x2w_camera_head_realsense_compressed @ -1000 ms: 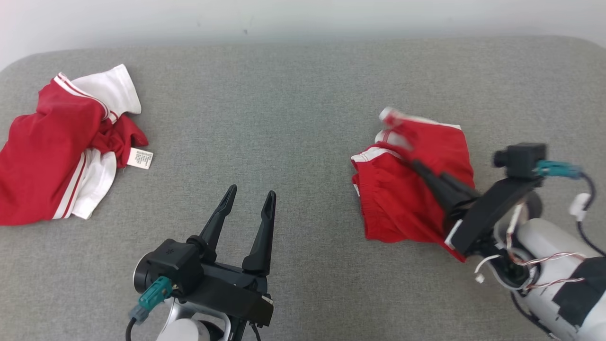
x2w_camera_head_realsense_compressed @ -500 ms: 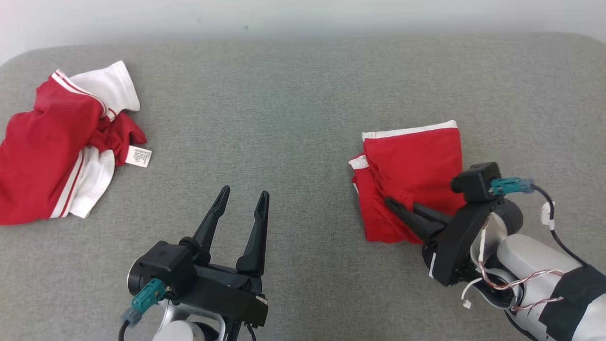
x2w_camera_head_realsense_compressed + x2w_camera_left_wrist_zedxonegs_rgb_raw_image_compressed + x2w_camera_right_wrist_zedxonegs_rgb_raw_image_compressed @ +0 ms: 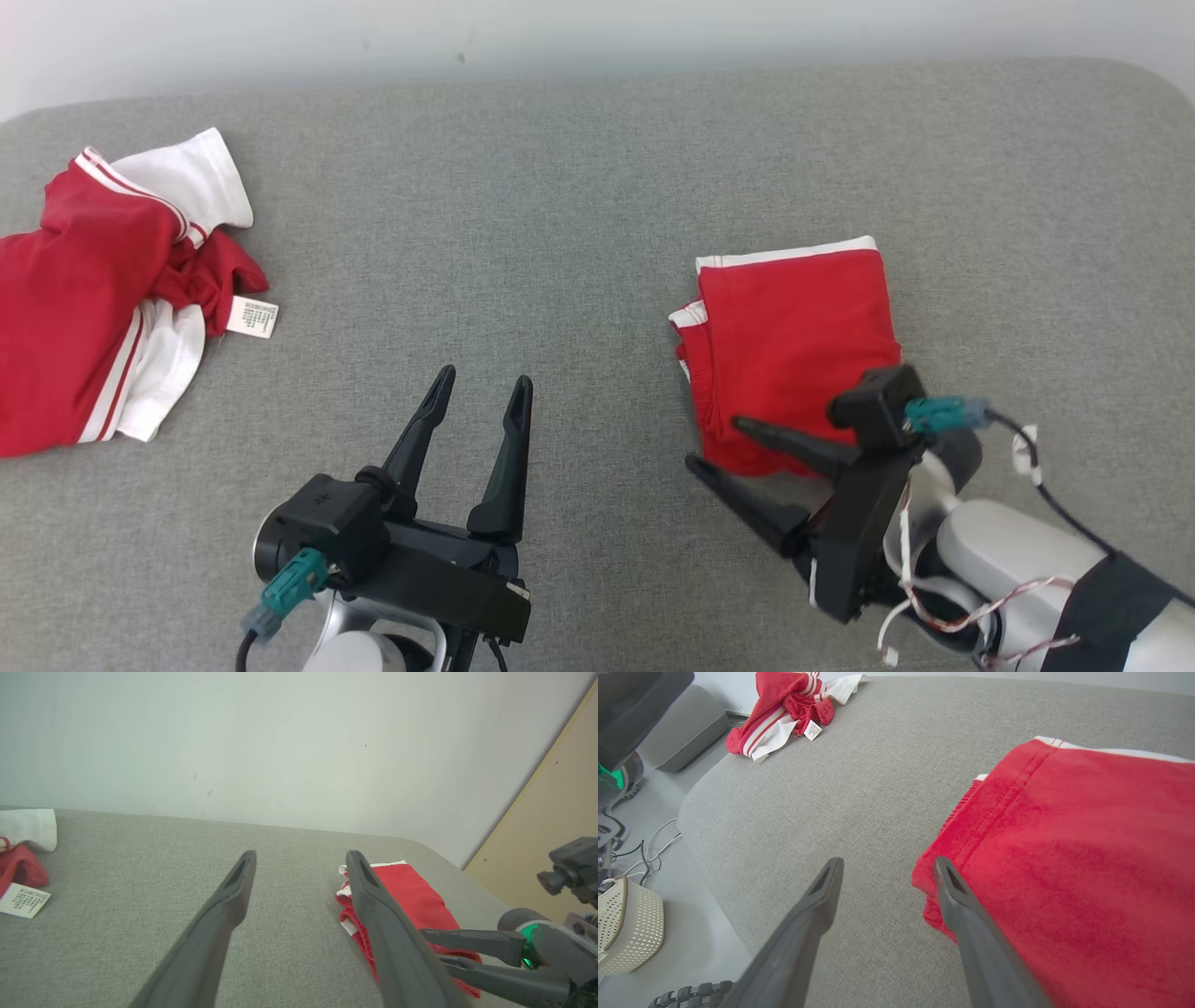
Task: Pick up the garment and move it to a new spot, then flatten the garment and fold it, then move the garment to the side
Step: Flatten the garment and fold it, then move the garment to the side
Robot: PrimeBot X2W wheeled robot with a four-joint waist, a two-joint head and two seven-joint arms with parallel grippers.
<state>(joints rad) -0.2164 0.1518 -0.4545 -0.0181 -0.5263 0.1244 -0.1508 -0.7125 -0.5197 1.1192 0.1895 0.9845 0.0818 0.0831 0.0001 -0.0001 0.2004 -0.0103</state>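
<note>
A folded red garment (image 3: 794,355) with a white band along its far edge lies flat on the grey padded surface (image 3: 560,187), right of centre. The right end effector (image 3: 714,442) sits at its near-left corner, released, fingers spread and holding nothing. One finger lies over the garment's near edge and the other over bare fabric just left of it; whether either touches the cloth cannot be told. The left end effector (image 3: 485,376) hovers near the middle of the surface, also released and empty, fingers pointing away toward the pale wall (image 3: 280,742).

Far to the left, well apart from the folded piece, a second red and white garment (image 3: 84,317) lies crumpled, a white label (image 3: 252,317) sticking out on its right side. Bare grey surface lies between the two garments.

In the right wrist view, past the edge of the surface, a cream perforated basket (image 3: 621,926) stands on the floor, with loose cables (image 3: 649,844) near it. Its inside cannot be made out. A tan panel (image 3: 551,826) leans beside the wall at the right.
</note>
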